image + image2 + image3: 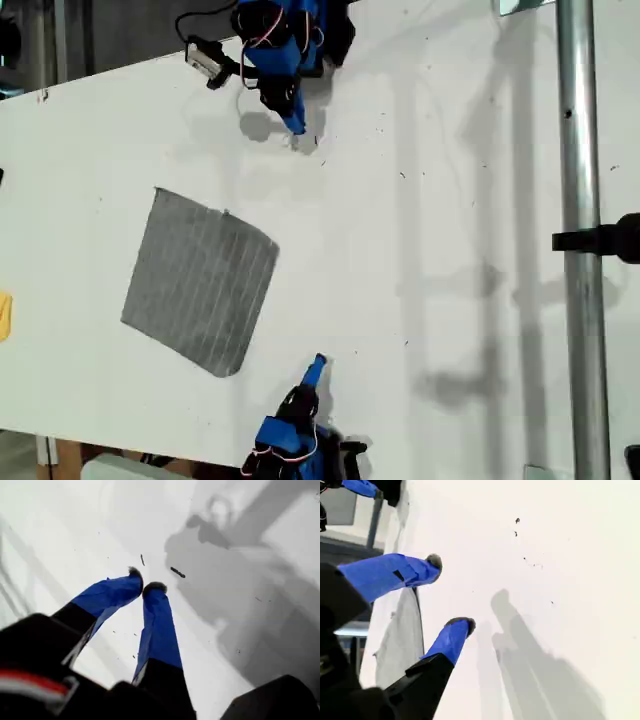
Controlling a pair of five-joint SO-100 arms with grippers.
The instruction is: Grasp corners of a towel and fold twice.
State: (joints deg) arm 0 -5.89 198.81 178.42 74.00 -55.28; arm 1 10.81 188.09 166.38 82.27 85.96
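Observation:
The grey striped towel lies flat on the white table, toward the exterior view's left. Its corners all rest on the surface. My first gripper points down at bare table beyond the towel's far side, fingertips together, holding nothing. My second gripper hovers by the table's near edge, just right of the towel's nearest corner in the exterior view. It is open and empty, and an edge of the towel shows beside its fingers.
A small yellow object sits at the exterior view's left edge. A metal pole with a black clamp runs down the exterior view's right. Small dark specks dot the table near the first gripper.

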